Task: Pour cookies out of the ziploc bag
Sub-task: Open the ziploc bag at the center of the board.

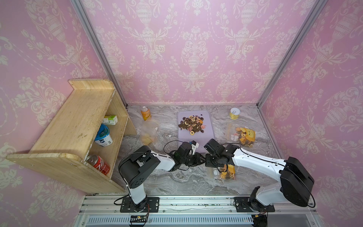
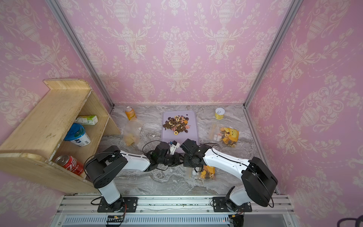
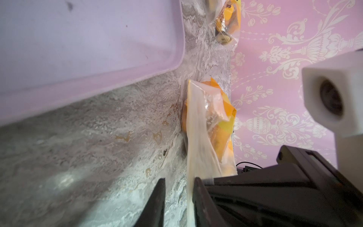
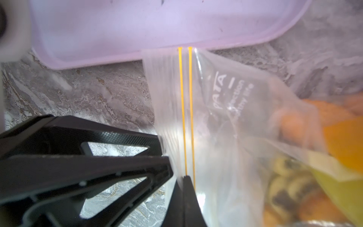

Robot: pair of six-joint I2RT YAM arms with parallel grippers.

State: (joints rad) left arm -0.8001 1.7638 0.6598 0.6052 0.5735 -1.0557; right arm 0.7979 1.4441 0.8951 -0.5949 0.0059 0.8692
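three ziploc bags: the held ziploc bag (image 1: 225,173) sits just off the lilac tray's (image 1: 208,137) robot-side right corner, a second bag (image 1: 240,135) lies right of the tray, and a blurred third bag (image 1: 148,131) lies left of it. one heap of cookies (image 1: 193,122) covers the tray's far half. the right gripper (image 4: 183,177) is pinched tight on the held bag's zip strip. the left gripper (image 3: 179,184) stands narrowly apart, the bag's edge between its fingers. one orange can (image 1: 145,113) and one yellow tin (image 1: 234,113) flank the tray's far corners. both wrists hide its near edge.
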